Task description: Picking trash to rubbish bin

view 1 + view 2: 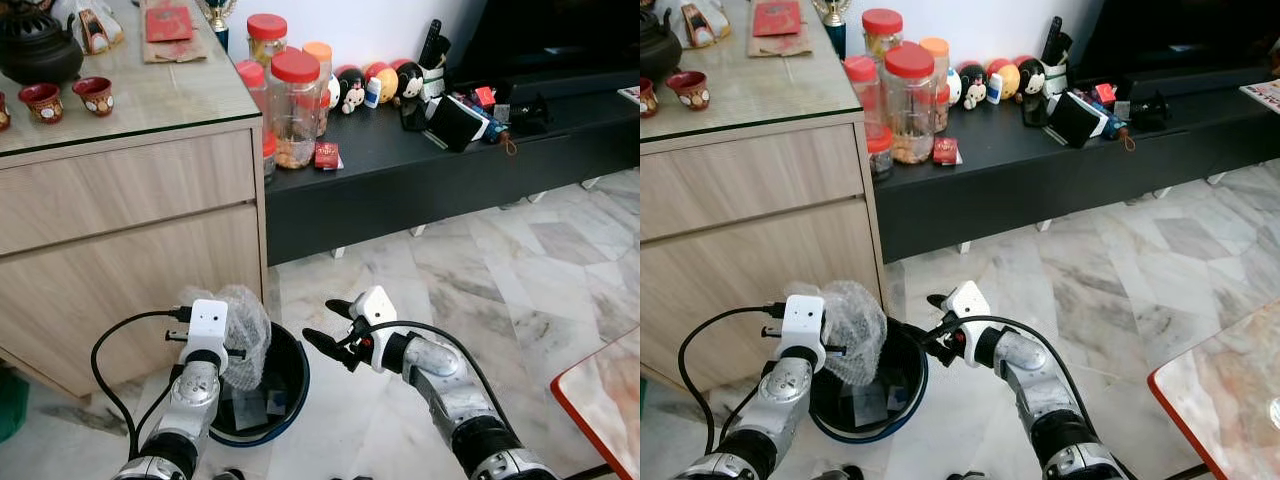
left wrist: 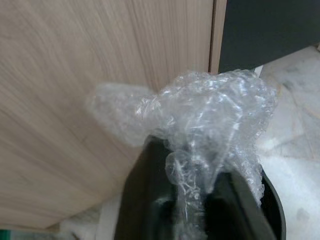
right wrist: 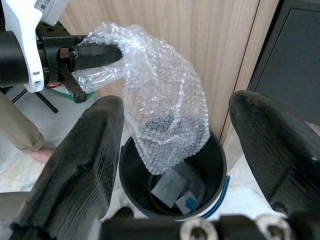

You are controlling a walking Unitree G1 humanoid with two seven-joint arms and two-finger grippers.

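Your left gripper [image 1: 232,352] is clamped on a sheet of bubble wrap [image 3: 160,120] that hangs above the black rubbish bin [image 1: 297,385], right beside the wooden cabinet [image 1: 130,250]. Release off-centre and the light wrap may catch the rim and spill onto the marble floor [image 1: 500,290]. Your right gripper [image 1: 335,328] waits spread and empty, just right of the bin.

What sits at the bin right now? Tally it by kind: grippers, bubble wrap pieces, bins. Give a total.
Grippers: 2 (left gripper shut on the wrap, right gripper open)
Bubble wrap: 1, hanging over the bin
Rubbish bin: 1
Total: 4
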